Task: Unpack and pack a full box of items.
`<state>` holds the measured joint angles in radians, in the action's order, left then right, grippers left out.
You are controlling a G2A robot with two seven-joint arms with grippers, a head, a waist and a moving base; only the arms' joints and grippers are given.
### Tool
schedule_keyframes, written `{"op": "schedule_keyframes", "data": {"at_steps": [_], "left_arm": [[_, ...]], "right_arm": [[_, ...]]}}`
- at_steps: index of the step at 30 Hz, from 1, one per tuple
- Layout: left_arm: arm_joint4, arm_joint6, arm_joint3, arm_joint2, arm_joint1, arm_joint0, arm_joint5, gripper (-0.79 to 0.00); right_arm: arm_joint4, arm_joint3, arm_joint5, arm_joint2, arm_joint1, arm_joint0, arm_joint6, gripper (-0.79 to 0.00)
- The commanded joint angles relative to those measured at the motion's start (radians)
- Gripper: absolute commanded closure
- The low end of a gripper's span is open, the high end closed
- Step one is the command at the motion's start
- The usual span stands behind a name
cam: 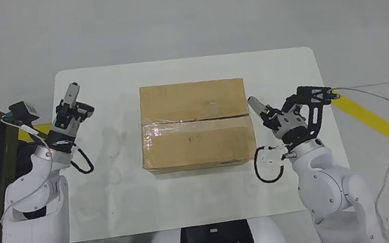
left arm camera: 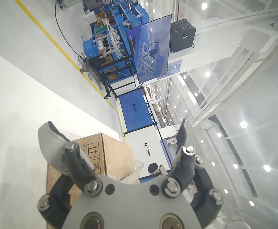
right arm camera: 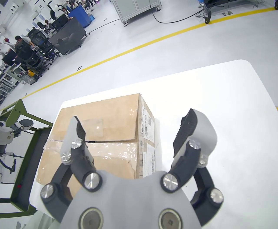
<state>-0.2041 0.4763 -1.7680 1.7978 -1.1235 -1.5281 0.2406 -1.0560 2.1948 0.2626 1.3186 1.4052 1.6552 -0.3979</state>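
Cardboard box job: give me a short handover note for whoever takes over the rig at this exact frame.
Left gripper: open, holding nothing, to one side of the cardboard box and apart from it.
Right gripper: open, holding nothing, at the box's opposite end, not touching it.
Box: mid-table, flaps shut, clear tape along the centre seam.
Done: nothing yet; the box is not opened.
Left: open the flaps, unpack the items, pack them back.

I make out a mark of 2 up-arrows (left arm camera: 93, 150) printed on the box (left arm camera: 118, 152) side, a second handling pictogram (left arm camera: 96, 166) under it, 2 white labels (right arm camera: 148, 126) on the box end, print too small for me, logos on a blue panel (left arm camera: 139, 112) and a white panel (left arm camera: 149, 138) behind
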Motion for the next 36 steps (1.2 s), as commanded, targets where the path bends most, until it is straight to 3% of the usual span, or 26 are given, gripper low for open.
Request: {"op": "schedule_keyframes", "data": {"at_steps": [1, 16, 22, 36], "left_arm": [[0.000, 0.000, 0.000, 0.000, 0.000, 0.000, 0.000, -0.785], [0.000, 0.000, 0.000, 0.000, 0.000, 0.000, 0.000, -0.785], [0.000, 0.000, 0.000, 0.000, 0.000, 0.000, 0.000, -0.785], [0.000, 0.000, 0.000, 0.000, 0.000, 0.000, 0.000, -0.785]], "right_arm": [[0.000, 0.000, 0.000, 0.000, 0.000, 0.000, 0.000, -0.785], [0.025, -0.016, -0.032, 0.001, -0.001, -0.004, -0.001, -0.785], [0.083, -0.039, -0.143, -0.010, -0.007, -0.057, -0.089, -0.785], [0.107, -0.118, -0.268, -0.121, -0.011, -0.248, -0.286, -0.785]]}}
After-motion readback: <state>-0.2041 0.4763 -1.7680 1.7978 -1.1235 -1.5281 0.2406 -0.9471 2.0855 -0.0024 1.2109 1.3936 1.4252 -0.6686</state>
